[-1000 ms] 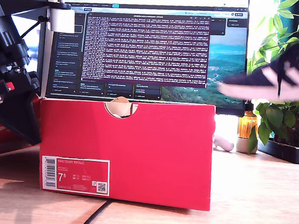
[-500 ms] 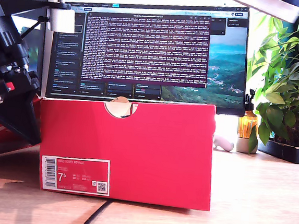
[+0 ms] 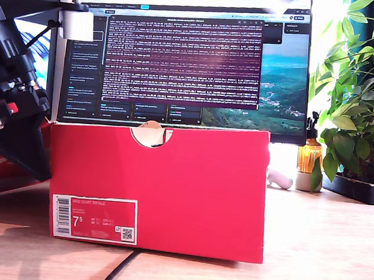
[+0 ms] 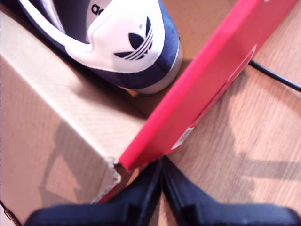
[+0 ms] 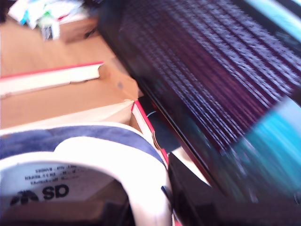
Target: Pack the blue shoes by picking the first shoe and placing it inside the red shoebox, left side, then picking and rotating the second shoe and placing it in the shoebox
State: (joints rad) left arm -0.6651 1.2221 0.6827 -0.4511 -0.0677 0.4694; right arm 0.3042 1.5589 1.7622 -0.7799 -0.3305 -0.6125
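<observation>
A: Shoe (image 4: 127, 42) one lies heel-first in the box (image 4: 197, 89), just ahead of my first gripper (image 4: 161, 188), whose jaws are pressed together on nothing.

B: And the second shoe (image 5: 70, 155)?

A: Pinched in my second gripper (image 5: 141, 207), carried above the box's open corner, ready to turn and lower.

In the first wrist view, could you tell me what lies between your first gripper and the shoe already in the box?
The red shoebox's wall and a cardboard flap separate my first gripper from the blue shoe.
</observation>
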